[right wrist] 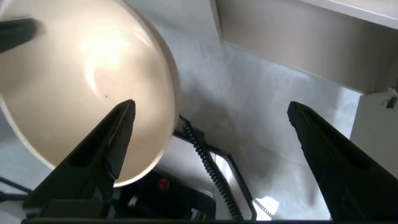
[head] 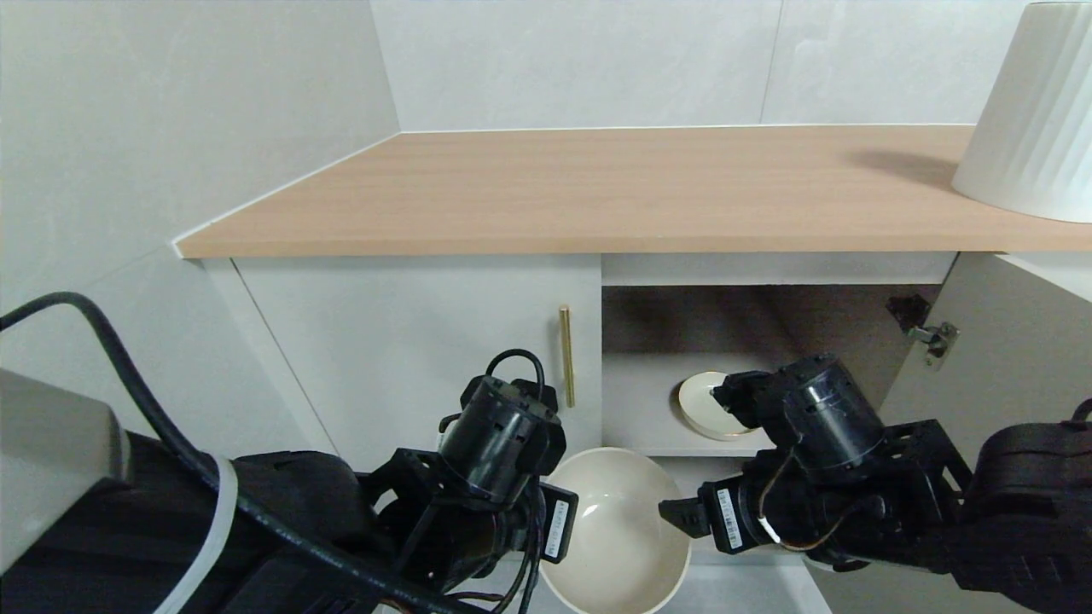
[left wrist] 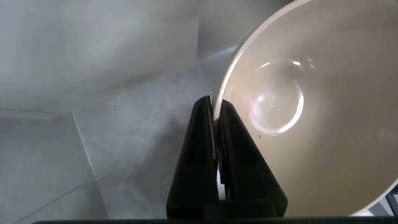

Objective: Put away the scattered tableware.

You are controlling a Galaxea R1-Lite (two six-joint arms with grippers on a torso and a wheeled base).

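On cabinet shelf (head: 640, 409): small plate (head: 701, 411), right arm (head: 823, 418) before it; lampshade (head: 1032, 119) on countertop (head: 597, 188).

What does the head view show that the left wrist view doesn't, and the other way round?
Head view: the wooden countertop with a white ribbed object at its right end, the closed cabinet door with its brass handle, and the open cabinet with a small plate on its shelf.
Left wrist view: the left gripper close up, its fingers shut on the rim of the cream bowl.
Shared: the cream bowl, held low in front of the cabinet, nothing inside it.
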